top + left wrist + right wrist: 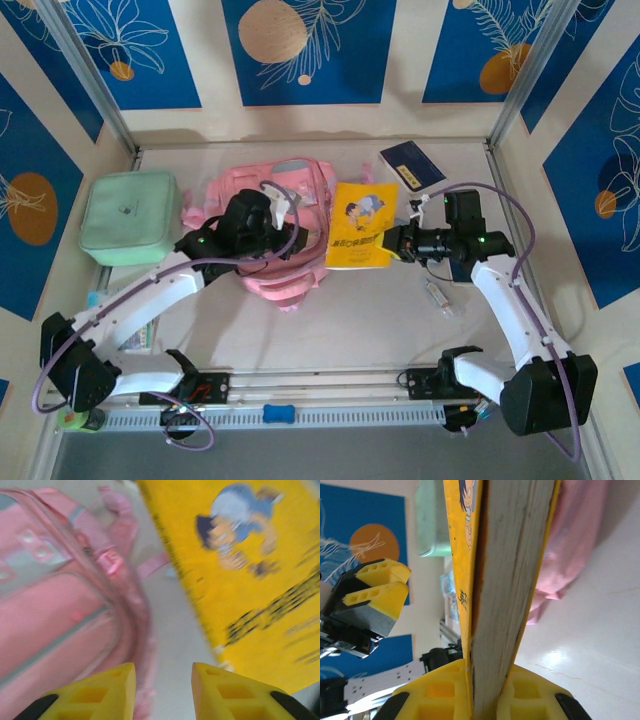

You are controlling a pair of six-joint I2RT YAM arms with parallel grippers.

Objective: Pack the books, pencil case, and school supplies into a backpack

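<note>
yellow fingertips of the right gripper (487, 692) are clamped tight on one edge of the thick yellow book (465, 555) with a cartoon figure on its cover, page edges facing the wrist cam. from the top view that yellow book sits mid-table, cover up, its left edge right against the pink fabric child's backpack (312, 195). can't tell if it's lifted off the surface. left gripper (162, 690) hovers over the strip between backpack and book, fingers parted, nothing in them. smaller plain dark navy book (412, 165) lies flat just behind the yellow one's far right corner. mint-green square lidded box (130, 215) sits left of the backpack on the pale table (350, 320).
</note>
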